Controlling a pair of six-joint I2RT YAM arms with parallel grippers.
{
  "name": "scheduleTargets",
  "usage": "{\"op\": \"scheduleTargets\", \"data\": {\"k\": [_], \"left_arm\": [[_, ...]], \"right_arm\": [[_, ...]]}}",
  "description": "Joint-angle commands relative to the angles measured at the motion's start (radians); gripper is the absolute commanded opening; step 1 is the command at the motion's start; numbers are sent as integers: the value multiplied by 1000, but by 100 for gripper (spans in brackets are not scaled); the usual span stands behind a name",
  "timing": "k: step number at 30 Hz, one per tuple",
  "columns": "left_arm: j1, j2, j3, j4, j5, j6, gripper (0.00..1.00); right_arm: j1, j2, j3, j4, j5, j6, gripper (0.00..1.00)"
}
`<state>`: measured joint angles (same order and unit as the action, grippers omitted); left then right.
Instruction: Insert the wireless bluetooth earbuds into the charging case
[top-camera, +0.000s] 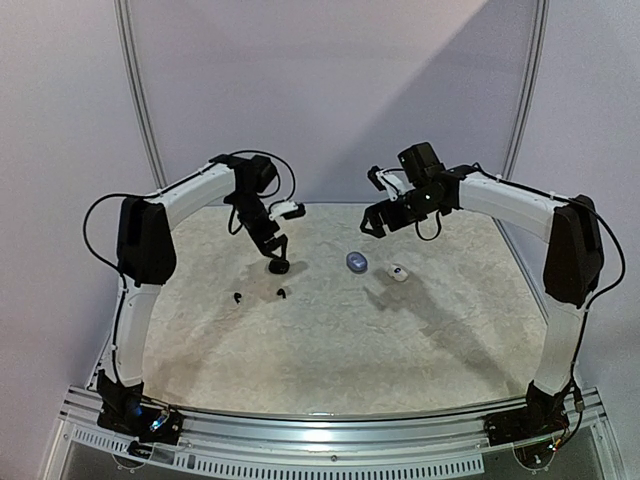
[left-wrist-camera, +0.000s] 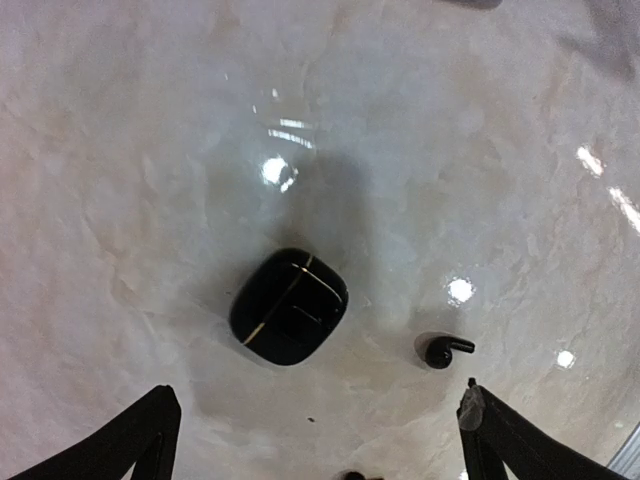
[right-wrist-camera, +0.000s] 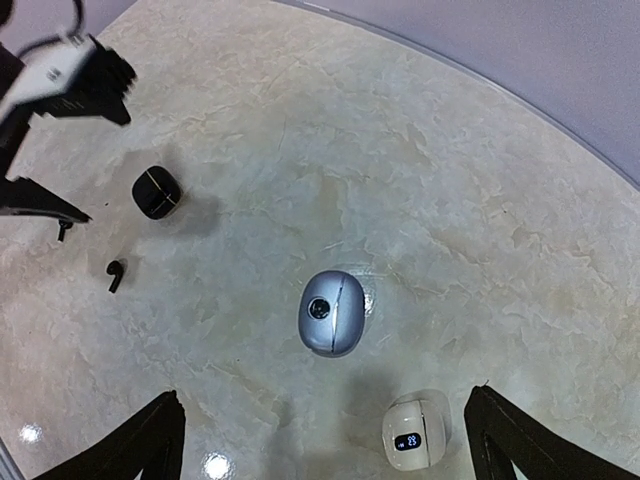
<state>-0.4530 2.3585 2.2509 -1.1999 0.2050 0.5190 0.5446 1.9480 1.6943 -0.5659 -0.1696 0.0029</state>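
Observation:
A closed black charging case (left-wrist-camera: 289, 305) with a thin gold seam lies on the marble tabletop, just ahead of my open left gripper (left-wrist-camera: 318, 420); nothing sits between its fingers. One black earbud (left-wrist-camera: 443, 349) lies right of the case, near the right fingertip (left-wrist-camera: 478, 412). Another earbud (left-wrist-camera: 352, 476) peeks in at the bottom edge. From above, my left gripper (top-camera: 276, 252) hovers over the black case (top-camera: 279, 267), with the two black earbuds (top-camera: 238, 297) (top-camera: 282, 293) nearer to me. My right gripper (right-wrist-camera: 325, 400) hangs open and empty, high over a closed blue-grey case (right-wrist-camera: 332, 311).
A closed white case (right-wrist-camera: 415, 435) with a lit display lies next to the blue-grey one. The top view shows the blue-grey case (top-camera: 357, 261) and white case (top-camera: 399, 272) at the table's middle back. The table's curved far edge (right-wrist-camera: 470, 75) meets a lilac wall.

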Motion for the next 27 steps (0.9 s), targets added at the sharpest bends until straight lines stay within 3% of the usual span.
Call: {"op": "scheduleTargets", "data": {"k": [1, 10, 21, 23, 27], "left_arm": [[-1, -31, -112, 20, -51, -223, 99], [-5, -62, -342, 335, -90, -625, 99], [-59, -38, -425, 437, -259, -732, 97], [-69, -39, -438, 438, -275, -743, 93], [-87, -29, -434, 429, -297, -771, 66]], "right_arm": [[18, -64, -15, 12, 8, 14, 99], [35, -36, 26, -8, 28, 57, 99], [48, 18, 109, -65, 47, 37, 99], [49, 20, 110, -65, 48, 36, 99], [49, 27, 112, -66, 41, 34, 99]]}}
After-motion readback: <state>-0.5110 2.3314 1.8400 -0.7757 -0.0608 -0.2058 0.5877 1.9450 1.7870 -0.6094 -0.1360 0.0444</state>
